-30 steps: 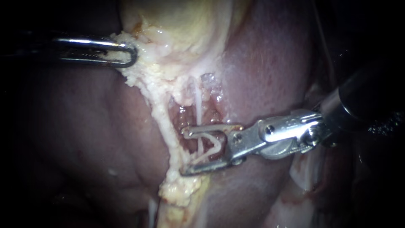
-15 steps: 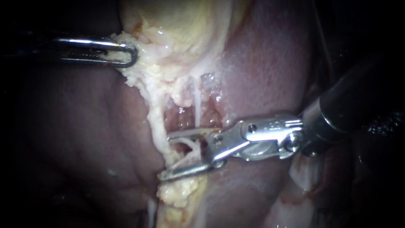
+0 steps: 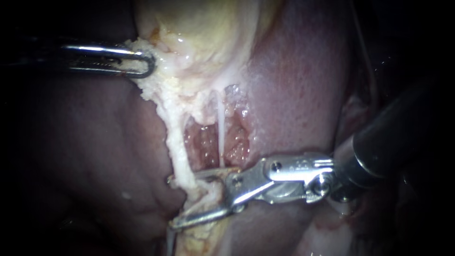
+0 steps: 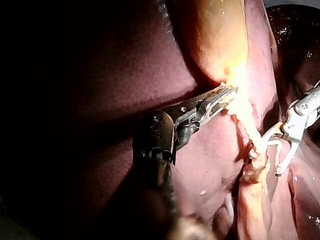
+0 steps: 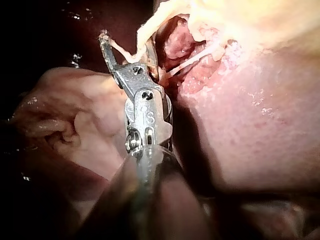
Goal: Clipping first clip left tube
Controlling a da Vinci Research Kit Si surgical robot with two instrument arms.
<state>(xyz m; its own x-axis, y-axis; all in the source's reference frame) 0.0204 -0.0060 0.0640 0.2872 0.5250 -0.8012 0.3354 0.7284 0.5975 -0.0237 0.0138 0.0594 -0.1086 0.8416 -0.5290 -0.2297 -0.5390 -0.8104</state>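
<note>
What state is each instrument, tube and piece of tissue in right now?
gallbladder, gripped at its edge
left tube, unclipped, lying between open jaws
right tube, bare and taut, no clip on it
left instrument, jaws shut on the gallbladder
right instrument, jaws open around the left tube
clip, open, sitting inside the right instrument's jaws

A raw window (image 3: 204, 142) lies open between the left tube (image 3: 176, 142) and thin right tube (image 3: 221, 132). The gallbladder (image 3: 199, 28) closes it above, liver (image 3: 298, 85) alongside.
</note>
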